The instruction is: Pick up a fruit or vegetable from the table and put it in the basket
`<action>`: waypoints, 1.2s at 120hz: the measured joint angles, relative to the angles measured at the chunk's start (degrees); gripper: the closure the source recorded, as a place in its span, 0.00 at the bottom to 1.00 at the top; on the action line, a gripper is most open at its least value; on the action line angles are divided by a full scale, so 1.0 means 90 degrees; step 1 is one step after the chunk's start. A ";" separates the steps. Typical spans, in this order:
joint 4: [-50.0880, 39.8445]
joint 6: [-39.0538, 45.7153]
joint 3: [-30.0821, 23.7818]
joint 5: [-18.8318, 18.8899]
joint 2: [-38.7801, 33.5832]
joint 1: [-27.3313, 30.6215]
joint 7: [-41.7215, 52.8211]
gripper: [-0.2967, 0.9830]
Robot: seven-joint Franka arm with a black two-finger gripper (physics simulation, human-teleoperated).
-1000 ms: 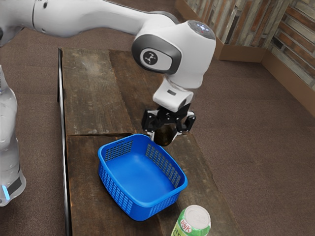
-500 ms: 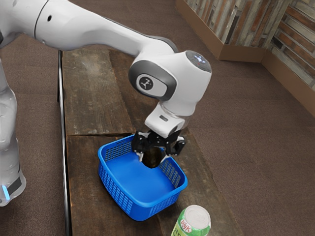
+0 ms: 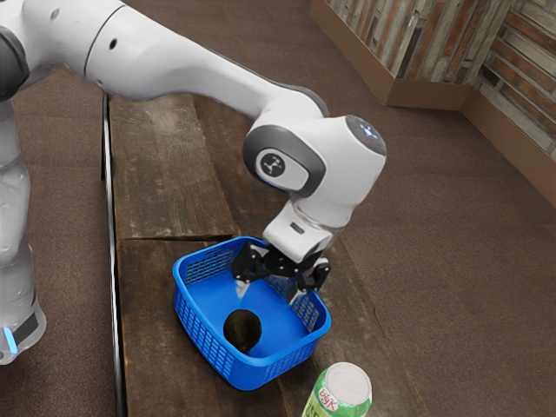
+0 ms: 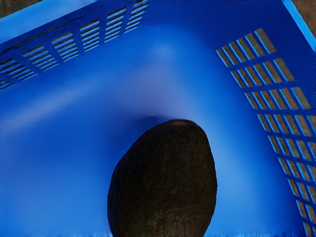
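The avocado (image 3: 242, 330) is inside the blue basket (image 3: 201, 338), low down and toward its near side, clear of the claw (image 3: 268, 294). Half a second ago it hung between the fingers over the basket; now it has dropped away from them, and the fingers stand spread with nothing pinched between them. That is the release, and it makes the task look all but done. Whether the avocado has fully settled on the basket's floor or is in the last of its fall, I cannot tell; being rounded, it could roll a little, but the walls around it should keep it in. The claw is above the basket, to the exterior view's right of the avocado and farther off, its fingertips pointing down into the opening. The arm (image 3: 187, 65) reaches in from the exterior view's left, across the wooden table (image 3: 161, 178). A green can (image 3: 339, 395) stands at the near side, to the exterior view's right of the basket. What remains, I judge, is to lift straight up, since a sideways move this low could catch the rim and drag the basket.
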 joint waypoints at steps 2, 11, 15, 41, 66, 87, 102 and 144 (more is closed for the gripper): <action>0.0006 -0.0007 -0.0010 0.0022 0.0000 0.0001 -0.0004 0.24; 0.0025 -0.0028 -0.0037 0.0093 0.0000 -0.0012 -0.0019 0.24; 0.0028 -0.0032 -0.0041 0.0111 -0.0002 -0.0024 -0.0027 0.24; 0.0239 -0.0073 -0.0516 0.0546 -0.0008 -0.0020 -0.0015 0.23; 0.0347 -0.0088 -0.0529 0.0617 -0.0010 -0.0172 -0.0047 0.23; 0.0694 -0.0015 -0.0604 0.0540 0.0003 0.0083 -0.0088 0.23; 0.0842 0.0065 -0.0839 0.0584 -0.0006 0.0138 -0.0107 0.23; 0.0871 0.0135 -0.0879 0.0613 -0.0061 -0.0042 -0.0122 0.23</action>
